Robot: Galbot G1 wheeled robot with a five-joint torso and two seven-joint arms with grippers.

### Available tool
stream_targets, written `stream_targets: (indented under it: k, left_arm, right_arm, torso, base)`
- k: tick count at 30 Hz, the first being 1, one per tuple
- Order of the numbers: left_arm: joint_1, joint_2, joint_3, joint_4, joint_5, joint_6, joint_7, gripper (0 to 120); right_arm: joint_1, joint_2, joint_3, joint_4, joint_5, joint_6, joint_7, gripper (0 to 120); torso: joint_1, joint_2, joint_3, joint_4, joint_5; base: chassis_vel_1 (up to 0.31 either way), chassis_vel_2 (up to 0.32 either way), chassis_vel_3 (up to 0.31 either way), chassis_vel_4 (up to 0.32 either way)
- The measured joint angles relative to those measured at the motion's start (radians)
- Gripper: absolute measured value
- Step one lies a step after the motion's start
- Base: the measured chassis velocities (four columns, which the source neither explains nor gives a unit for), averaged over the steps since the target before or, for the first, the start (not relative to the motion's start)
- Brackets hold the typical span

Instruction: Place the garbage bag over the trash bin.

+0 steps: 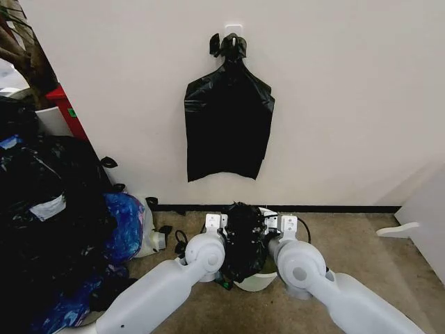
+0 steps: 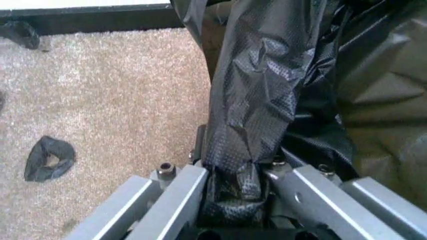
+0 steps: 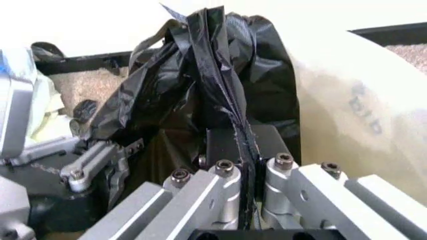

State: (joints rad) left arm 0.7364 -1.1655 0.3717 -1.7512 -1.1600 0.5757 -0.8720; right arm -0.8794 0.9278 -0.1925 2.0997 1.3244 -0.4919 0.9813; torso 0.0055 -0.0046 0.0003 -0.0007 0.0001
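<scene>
Both arms are reaching down over the round white plastic trash bin, which is standing on the carpet just in front of the wall's dark baseboard. The thin, crinkly black plastic garbage bag is bunched up directly above the bin, between the two wrists, its lower folds hanging into the bin's mouth. The left gripper is sitting at the bin's left side, its jaws pinched nearly closed on a gathered fold of the bag's film. The right gripper is sitting at the bin's right side, clamping a thin pleated edge of the same bag, with the bin's pale wall just beside it. A flat bunch of black bags is hanging on the wall well above the bin, and a heap of bulging black bags is lying to the bin's left.

Judging by this, the step in hand is opening the bag's mouth over the rim; the bag is not yet spread. The next move seems to call for pulling the two held edges apart and drawing them down outside the rim without tearing the film.
</scene>
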Motion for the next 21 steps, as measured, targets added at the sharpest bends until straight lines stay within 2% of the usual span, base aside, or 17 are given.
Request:
stream_targets:
  k: [12, 21]
  left_arm:
    - [-0.006, 0.031, -0.010, -0.083, 0.002, -0.034, -0.029, 2]
    - [-0.009, 0.103, -0.070, -0.230, -0.023, -0.046, -0.044, 2]
  right_arm:
    - [-0.024, -0.035, 0.045, 0.072, 0.005, -0.001, 0.001, 0]
    - [-0.033, -0.044, 0.085, 0.170, -0.004, 0.001, 0.004, 0]
  torso:
    - [0.000, 0.000, 0.000, 0.0002, 0.0003]
    - [0.000, 0.000, 0.000, 0.0001, -0.0001]
  base:
    - [0.000, 0.000, 0.000, 0.000]
    - [0.000, 0.000, 0.000, 0.000]
